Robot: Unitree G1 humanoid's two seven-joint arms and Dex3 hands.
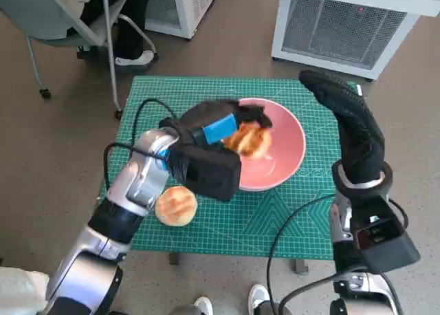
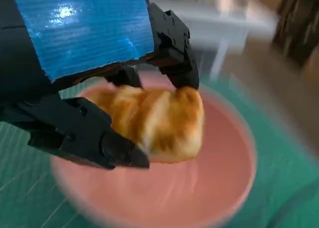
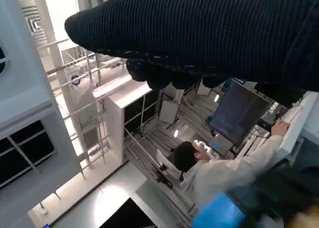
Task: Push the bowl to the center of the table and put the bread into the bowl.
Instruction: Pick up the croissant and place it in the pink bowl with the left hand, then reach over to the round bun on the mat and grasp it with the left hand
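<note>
Over green mat (image 1: 275, 219), left robot hand (image 1: 227, 126) grips bread (image 1: 249, 142)

Left hand (image 1: 220, 126): black, blue tape across its back. Right hand (image 1: 347, 119): black knitted glove. Two pale silver-grey forearms (image 1: 134, 181) with black wrist housings; thin black cables (image 1: 148, 109) loop alongside each arm.

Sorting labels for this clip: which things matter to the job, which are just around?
Job: pink round bowl; golden bread piece held over it by the left hand; round bread roll on green cutting mat.
Around: white cabinet; grey chair; raised right hand.
</note>
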